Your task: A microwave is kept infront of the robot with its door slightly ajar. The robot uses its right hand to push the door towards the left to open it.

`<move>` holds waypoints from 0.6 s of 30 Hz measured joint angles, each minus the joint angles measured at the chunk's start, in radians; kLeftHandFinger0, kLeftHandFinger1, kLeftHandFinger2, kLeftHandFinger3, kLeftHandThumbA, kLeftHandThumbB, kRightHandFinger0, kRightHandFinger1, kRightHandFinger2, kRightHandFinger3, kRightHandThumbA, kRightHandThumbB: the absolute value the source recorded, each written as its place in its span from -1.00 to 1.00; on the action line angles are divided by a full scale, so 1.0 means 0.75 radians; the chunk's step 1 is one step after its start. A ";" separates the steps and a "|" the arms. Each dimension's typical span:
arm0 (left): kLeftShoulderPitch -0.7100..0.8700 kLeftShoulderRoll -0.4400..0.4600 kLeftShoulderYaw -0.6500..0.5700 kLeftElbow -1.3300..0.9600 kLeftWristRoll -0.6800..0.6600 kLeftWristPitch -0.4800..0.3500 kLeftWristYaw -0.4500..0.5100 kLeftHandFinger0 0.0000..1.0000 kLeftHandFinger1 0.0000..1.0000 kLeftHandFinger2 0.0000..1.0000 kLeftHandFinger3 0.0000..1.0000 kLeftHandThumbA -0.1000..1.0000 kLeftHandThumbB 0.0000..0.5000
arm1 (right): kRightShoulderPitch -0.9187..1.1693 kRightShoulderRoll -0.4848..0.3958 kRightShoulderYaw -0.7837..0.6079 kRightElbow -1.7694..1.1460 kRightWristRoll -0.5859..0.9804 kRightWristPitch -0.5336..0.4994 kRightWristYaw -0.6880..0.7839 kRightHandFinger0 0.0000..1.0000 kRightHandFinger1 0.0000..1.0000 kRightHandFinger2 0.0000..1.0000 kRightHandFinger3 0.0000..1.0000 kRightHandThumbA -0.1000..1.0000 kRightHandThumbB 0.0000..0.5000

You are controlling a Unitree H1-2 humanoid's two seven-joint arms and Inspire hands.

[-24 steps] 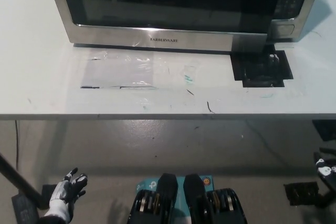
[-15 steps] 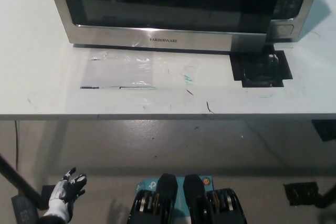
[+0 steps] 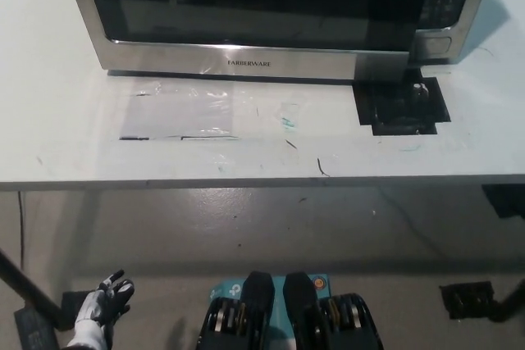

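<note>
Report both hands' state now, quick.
Left hand: open, holding nothing, low beside the robot, below the table edge.
Right hand: not in view, so its state cannot be told.

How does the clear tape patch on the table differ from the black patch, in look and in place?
The clear patch is see-through and shiny, wide, and lies before the left part of the microwave door. The black patch is dark, smaller, and lies under the microwave's right front corner, below the control panel. Both lie flat on the white table, near the microwave's front.
</note>
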 measured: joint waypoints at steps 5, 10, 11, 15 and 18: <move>-0.003 0.001 0.000 0.003 -0.001 -0.012 0.003 1.00 1.00 0.85 0.72 -0.26 -0.63 | -0.234 -0.003 0.075 0.082 -0.021 0.013 -0.005 -0.40 -0.14 0.03 0.53 0.59 -0.31; -0.003 0.002 0.007 0.002 -0.007 -0.014 0.006 1.00 0.91 0.80 0.81 -0.23 -0.71 | -0.373 0.011 0.141 0.189 -0.043 0.015 -0.008 -0.35 -0.10 0.07 0.59 0.56 -0.33; -0.002 0.003 0.007 0.002 -0.007 -0.016 0.007 1.00 1.00 0.87 0.77 -0.19 -0.65 | -0.398 0.014 0.154 0.227 -0.050 0.015 -0.009 -0.38 -0.05 0.11 0.63 0.55 -0.31; -0.003 0.002 0.007 0.002 -0.008 -0.014 0.007 1.00 1.00 0.90 0.81 -0.19 -0.60 | -0.470 0.042 0.194 0.340 -0.061 0.012 -0.009 -0.36 0.01 0.17 0.69 0.52 -0.32; -0.004 0.002 0.006 0.002 -0.008 -0.014 0.007 1.00 1.00 0.89 0.84 -0.20 -0.64 | -0.518 0.073 0.225 0.448 -0.066 -0.006 -0.009 -0.35 0.00 0.14 0.64 0.52 -0.23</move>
